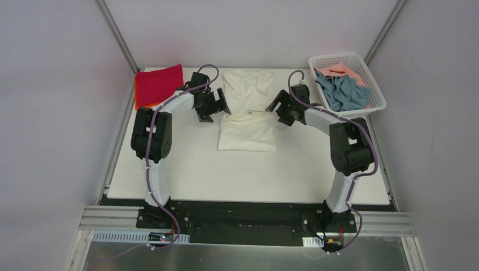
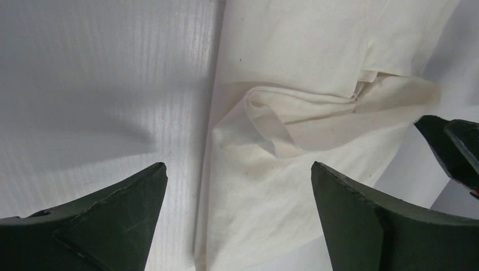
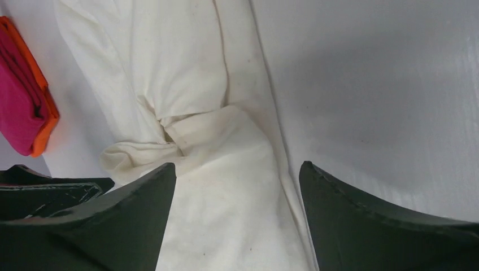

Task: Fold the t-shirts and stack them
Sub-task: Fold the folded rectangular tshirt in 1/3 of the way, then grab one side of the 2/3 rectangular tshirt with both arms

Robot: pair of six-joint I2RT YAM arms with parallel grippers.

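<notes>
Our left gripper [image 2: 237, 169] and right gripper [image 3: 237, 165] stand open and empty over the cream shirt [image 1: 247, 135] lying mid-way across the table [image 1: 186, 169]. Its middle fold is bunched; if we pinch one layer, we may drag it apart.

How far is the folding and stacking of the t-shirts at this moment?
Done: the red shirt lies folded on the orange shirt at the far left. In hand: the cream-white shirt is partly folded in the middle, with the left gripper and right gripper open over it. Left: the grey-blue shirt and salmon pink shirt lie crumpled in the basket.
</notes>
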